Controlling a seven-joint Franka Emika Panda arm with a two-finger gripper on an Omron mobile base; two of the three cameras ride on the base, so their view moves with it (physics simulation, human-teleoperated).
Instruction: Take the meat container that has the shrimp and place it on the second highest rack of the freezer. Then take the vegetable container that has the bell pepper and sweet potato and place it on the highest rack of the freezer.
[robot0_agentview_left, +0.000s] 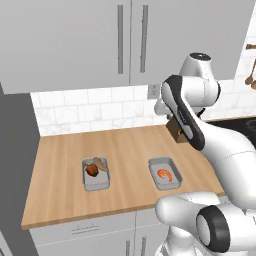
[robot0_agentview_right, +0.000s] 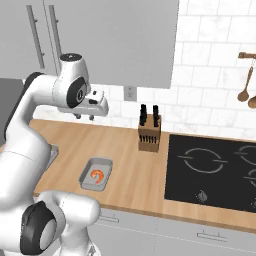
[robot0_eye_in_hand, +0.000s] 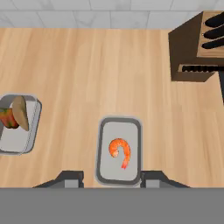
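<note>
The meat container (robot0_eye_in_hand: 119, 150) is a shallow grey tray holding one curled orange shrimp (robot0_eye_in_hand: 120, 152); it lies on the wooden counter (robot0_agentview_left: 125, 150) near the front edge (robot0_agentview_left: 165, 173). Left of it sits the vegetable container (robot0_agentview_left: 95, 173) with a red bell pepper (robot0_agentview_left: 91, 170) and a tan sweet potato (robot0_agentview_left: 101, 163). My gripper (robot0_eye_in_hand: 111, 179) hangs high above the meat container, pointing down at it, open with nothing between its fingers. In the right base view the gripper (robot0_agentview_right: 85, 118) is well clear of the counter. The freezer's racks are out of view.
A wooden knife block (robot0_agentview_right: 149, 135) stands at the back of the counter, right of the trays. A black cooktop (robot0_agentview_right: 215, 170) lies further right, with wooden spoons (robot0_agentview_right: 247, 80) hanging on the wall. Grey upper cabinets (robot0_agentview_left: 100, 40) overhang the counter. A tall dark grey panel (robot0_agentview_left: 15, 175) borders its left end.
</note>
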